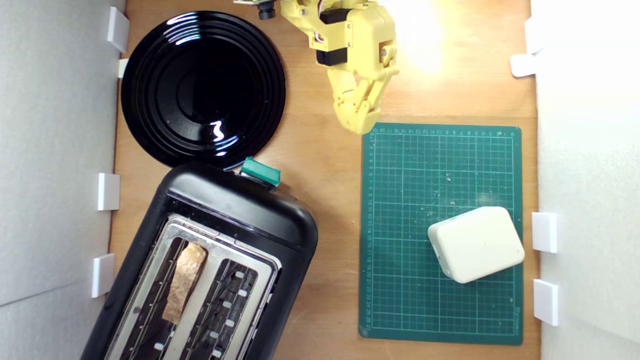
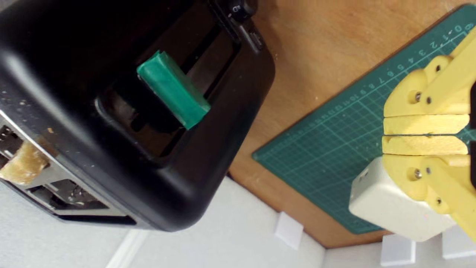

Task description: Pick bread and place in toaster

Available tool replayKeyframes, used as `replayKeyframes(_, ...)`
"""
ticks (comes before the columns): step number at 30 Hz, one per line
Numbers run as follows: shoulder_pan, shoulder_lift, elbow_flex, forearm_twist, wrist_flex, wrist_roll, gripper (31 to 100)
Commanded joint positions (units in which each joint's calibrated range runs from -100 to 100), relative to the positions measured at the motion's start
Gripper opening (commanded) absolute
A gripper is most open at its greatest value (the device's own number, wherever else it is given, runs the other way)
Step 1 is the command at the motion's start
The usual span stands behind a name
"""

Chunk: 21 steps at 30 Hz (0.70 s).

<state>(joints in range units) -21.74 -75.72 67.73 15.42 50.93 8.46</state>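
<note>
- Exterior view: the yellow fingers (image 1: 361, 122) hang pressed together, holding nothing, over bare bench (image 1: 320, 145) just off the green cutting mat's (image 1: 400, 280) corner.
- The bread (image 1: 184, 281) stands in the toaster (image 1: 240, 220) slot further from the fingers, well apart from them; the teal lever (image 1: 260, 171) faces them.
- A black plate (image 1: 202, 87) lies beside the fingers at the exterior view's left, touching the toaster; a white block (image 1: 477, 243) sits on the mat.
- Wrist view: only here do the fingers (image 2: 424, 134) show a thin seam between them, and the lever (image 2: 173, 89) its recess.
- The bread (image 2: 22, 165) peeks out at the frame's edge.
- The fingers partly hide the white block (image 2: 386, 208).
- The mat (image 2: 334, 141) edge reads 0 to 10.
</note>
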Motion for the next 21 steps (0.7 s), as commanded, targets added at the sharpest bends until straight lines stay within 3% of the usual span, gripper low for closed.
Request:
replayKeyframes(1,-0.34,-9.22,8.76,-0.18,-1.27,1.71,37.8)
replayKeyframes(17,-2.11,-22.53,30.09,-0.18,-1.1,3.6,37.7)
replayKeyframes(21,-2.03,-22.69,30.36,-1.91,-0.93,4.85,37.7)
